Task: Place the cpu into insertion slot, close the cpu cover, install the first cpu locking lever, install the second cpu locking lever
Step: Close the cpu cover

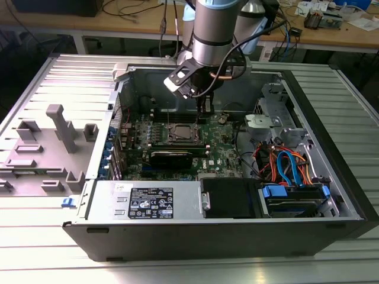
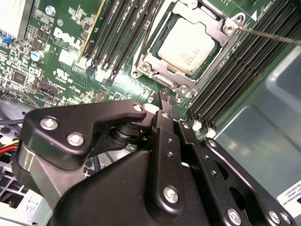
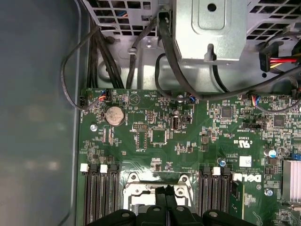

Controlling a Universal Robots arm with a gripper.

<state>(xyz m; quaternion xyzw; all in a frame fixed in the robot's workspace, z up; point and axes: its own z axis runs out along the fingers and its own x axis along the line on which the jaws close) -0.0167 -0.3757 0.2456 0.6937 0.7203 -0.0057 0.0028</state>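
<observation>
Black two-finger gripper [image 2: 164,98] hovered just above green motherboard [image 3: 155,117], jaws pinched together w/ nothing held, a narrow tip suited to nudging the thin wire lever [image 2: 268,36]. Small silvery-grey square cpu [image 2: 188,44] sat in metal-rimmed insertion slot [image 1: 181,134] mid-board; thin silvery cpu cover [image 2: 225,40] seemingly down, pinning chip.
</observation>
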